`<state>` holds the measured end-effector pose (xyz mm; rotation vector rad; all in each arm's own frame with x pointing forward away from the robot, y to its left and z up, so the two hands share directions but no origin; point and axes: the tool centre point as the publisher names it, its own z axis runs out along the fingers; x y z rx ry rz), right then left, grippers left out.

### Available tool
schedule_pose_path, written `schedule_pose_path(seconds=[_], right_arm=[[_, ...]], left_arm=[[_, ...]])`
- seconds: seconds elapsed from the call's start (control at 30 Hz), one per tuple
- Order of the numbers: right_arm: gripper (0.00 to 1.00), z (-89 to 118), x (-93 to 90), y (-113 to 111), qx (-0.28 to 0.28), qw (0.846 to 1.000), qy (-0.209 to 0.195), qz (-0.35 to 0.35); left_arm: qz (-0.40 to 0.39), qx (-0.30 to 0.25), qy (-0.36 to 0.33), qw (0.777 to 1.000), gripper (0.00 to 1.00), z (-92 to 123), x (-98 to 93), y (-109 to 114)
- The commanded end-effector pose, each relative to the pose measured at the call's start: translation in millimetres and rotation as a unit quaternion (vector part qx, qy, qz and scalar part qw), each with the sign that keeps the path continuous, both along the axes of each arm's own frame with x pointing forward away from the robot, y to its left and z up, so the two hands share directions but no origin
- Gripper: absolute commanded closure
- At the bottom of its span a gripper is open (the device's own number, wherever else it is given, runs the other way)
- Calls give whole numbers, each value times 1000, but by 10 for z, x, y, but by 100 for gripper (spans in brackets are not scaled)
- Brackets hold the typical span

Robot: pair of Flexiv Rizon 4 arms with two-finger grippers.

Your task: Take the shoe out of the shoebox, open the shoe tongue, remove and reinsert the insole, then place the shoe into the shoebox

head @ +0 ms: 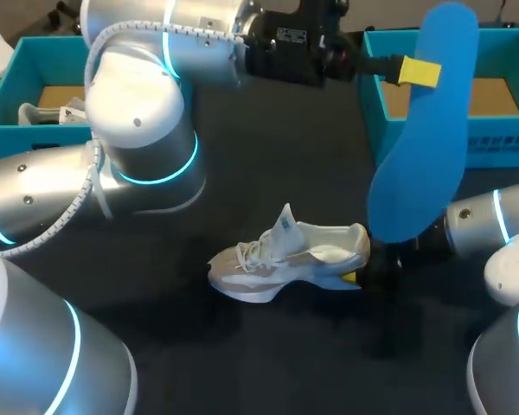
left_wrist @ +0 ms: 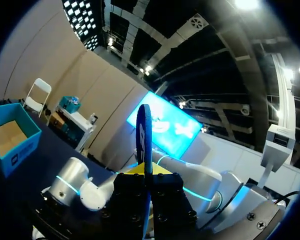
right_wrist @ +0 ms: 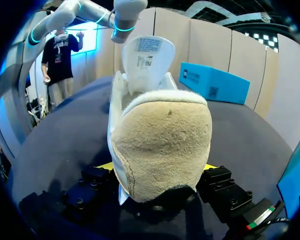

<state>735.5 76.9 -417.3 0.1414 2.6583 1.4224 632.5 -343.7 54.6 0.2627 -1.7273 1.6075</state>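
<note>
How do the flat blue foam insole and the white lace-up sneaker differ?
The insole is held in the air by the left gripper; the sneaker rests on the table, heel in the right gripper. The insole is blue, the sneaker white. Both are gripped.

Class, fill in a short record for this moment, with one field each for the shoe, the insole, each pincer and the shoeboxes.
shoe: white, resting on the table, tongue raised
insole: blue, out of the shoe, held in the air
left pincer: shut on the insole
right pincer: shut on the shoe's heel
left shoebox: blue, holds another shoe
right shoebox: blue, no shoe visible in it
</note>
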Motion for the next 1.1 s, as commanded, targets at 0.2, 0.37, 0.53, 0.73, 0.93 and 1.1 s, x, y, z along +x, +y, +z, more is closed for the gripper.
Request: schedule_pose_path(seconds=[0.2,0.37,0.53,0.73,0.93,1.1], right_arm=[[100,-15,-2,13,-1,1000,0,-1],[100,-15,-2,13,-1,1000,0,-1],[100,-15,-2,13,-1,1000,0,-1],[100,-15,-2,13,-1,1000,0,-1],[100,-15,-2,13,-1,1000,0,-1],[100,-15,-2,13,-1,1000,0,-1]], left_arm=[[27,10,38,999,100,116,-221,246],[46,16,54,997,100,143,-299,377],[70,26,55,996,100,134,-331,484],[83,37,56,994,100,135,-370,578],[83,37,62,994,100,115,-364,650],[90,31,65,993,100,98,-339,698]])
